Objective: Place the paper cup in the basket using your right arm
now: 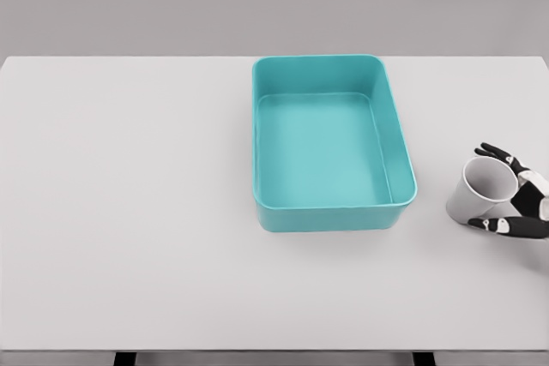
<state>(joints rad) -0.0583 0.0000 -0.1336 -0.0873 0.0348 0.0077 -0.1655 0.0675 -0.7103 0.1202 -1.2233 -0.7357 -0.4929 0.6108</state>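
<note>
Paper cup (482,189) upright near table (129,212) right edge, between right hand (517,196) fingers (497,154) and thumb. Teal basket (330,212) sits apart, toward far edge, mid-table.

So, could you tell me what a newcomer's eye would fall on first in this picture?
The teal rectangular plastic basket, empty, stands out just right of the middle of the white table. At the right edge, the right hand has its dark fingers around a white paper cup standing upright.

Robot hand, right edge of frame

The right hand (520,196) has slim black fingers with white segments and pale joint patches.
</note>
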